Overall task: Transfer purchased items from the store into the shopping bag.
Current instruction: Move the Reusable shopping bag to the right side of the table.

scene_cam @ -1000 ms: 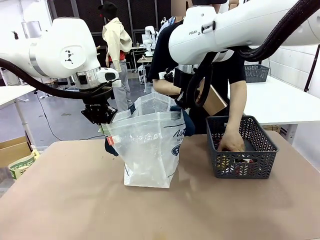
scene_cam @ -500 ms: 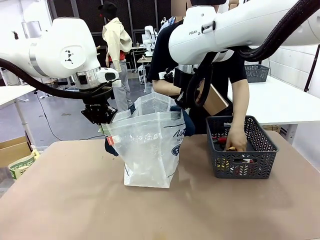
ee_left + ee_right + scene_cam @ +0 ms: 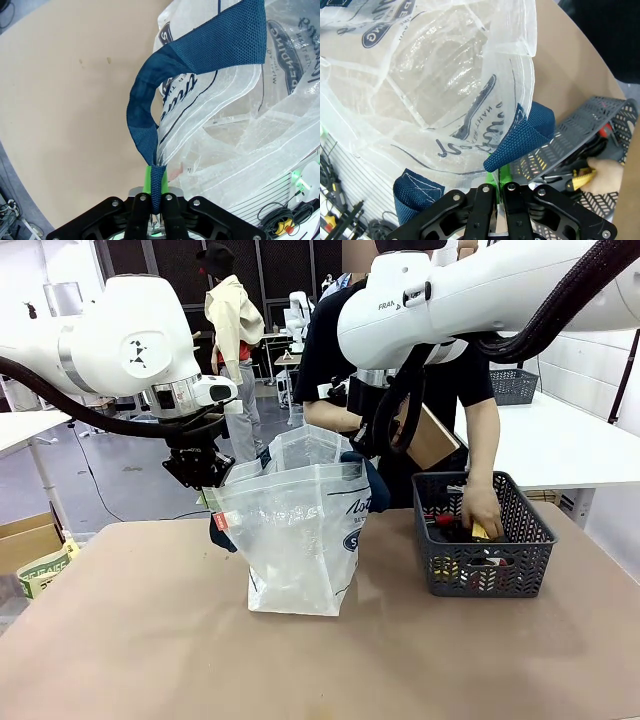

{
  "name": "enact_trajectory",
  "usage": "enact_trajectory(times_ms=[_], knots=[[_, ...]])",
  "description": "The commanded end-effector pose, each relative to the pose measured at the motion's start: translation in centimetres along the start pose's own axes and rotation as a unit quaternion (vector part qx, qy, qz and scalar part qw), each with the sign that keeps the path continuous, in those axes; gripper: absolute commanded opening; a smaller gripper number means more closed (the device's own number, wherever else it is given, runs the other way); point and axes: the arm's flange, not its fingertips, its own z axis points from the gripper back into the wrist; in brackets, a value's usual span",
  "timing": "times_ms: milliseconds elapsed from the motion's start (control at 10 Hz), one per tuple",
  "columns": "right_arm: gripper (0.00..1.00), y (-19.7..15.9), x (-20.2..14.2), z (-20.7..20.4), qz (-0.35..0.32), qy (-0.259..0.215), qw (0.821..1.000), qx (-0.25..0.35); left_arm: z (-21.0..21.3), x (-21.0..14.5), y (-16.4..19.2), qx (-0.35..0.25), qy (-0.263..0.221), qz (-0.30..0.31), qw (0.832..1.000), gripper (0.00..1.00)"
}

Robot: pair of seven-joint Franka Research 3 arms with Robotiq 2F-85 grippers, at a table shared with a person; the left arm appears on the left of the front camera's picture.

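Here's the worktop, a plain tan table [image 3: 140, 640], in a busy workshop: white tables behind, and a cardboard box [image 3: 25, 538] on the floor off the left edge. A second grey basket [image 3: 513, 386] sits on the white table far right.

At the far edge stands a person in a black top, one hand [image 3: 482, 510] down inside the dark grey lattice-sided plastic basket [image 3: 488, 575] near the right edge. That hand is on a small yellow item [image 3: 479, 531], with a bit of red [image 3: 445, 521] beside it, and more small goods lie dim behind the mesh.

In the middle of the table stands the translucent clear plastic tote with navy lettering [image 3: 298, 540], upright, mouth up and pulled open. Its long axis runs left to right, between the arms.

The left gripper [image 3: 205, 476] is off the tote's left corner. Its wrist view shows the jaws [image 3: 156, 200] pinched tight on the navy mesh handle [image 3: 145, 115], which loops up from the green pads.

The right gripper [image 3: 498, 192] is clamped just as narrow on the other navy handle [image 3: 525, 132]. The big white right arm [image 3: 480, 290] crosses in front of the person and hides their chest.
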Motion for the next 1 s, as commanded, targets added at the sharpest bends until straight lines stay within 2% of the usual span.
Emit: enact_trajectory(times_ms=[0, 300, 700, 900], knots=[[0.00, -0.2, -0.2, -0.2, -0.001, 0.003, 1.000, 0.000, 0.0, -0.2, 0.2, 0.004, 0.002, 0.008, 1.000, 0.00], [0.00, -0.2, -0.2, -0.2, -0.001, 0.003, 1.000, 0.000, 0.0, 0.0, 0.0, 0.000, 0.000, 0.000, 1.000, 0.00], [0.00, -0.2, -0.2, -0.2, -0.001, 0.003, 1.000, 0.000, 0.6, 0.7, 1.3, -0.064, -0.032, 0.051, 0.996, 0.00], [0.00, -0.2, -0.2, -0.2, -0.001, 0.003, 1.000, 0.000, 0.2, 0.7, 1.7, -0.071, -0.029, 0.058, 0.995, 0.00]])
